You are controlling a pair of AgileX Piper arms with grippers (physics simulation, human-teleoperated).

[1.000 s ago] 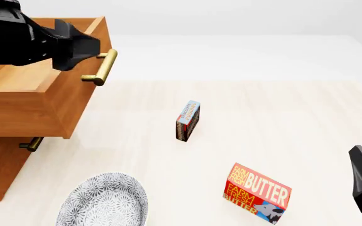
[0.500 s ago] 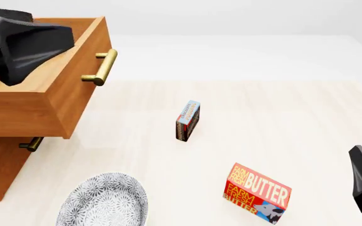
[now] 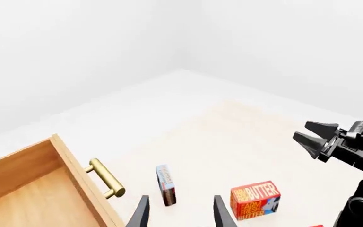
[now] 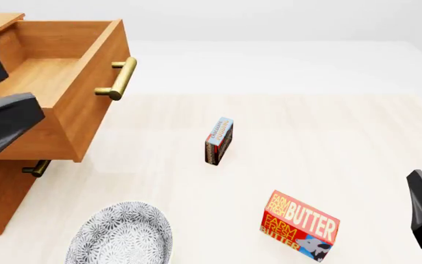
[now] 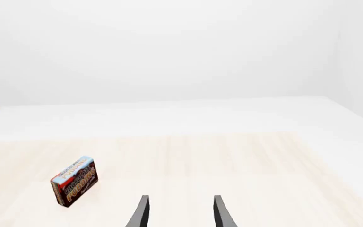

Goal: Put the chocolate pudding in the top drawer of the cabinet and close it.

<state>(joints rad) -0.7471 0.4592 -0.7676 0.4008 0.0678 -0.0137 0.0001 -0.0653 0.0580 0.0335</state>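
At the front view's centre, the chocolate pudding [image 4: 219,141] stands on edge on the tabletop [image 4: 328,137], long axis running up-right, dark end nearest, both grippers' jaws apart.

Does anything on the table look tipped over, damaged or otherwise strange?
Nothing looks damaged or spilled. The chocolate pudding stands on a narrow edge rather than lying flat, and the butter box sits tilted. The top drawer is open and empty.
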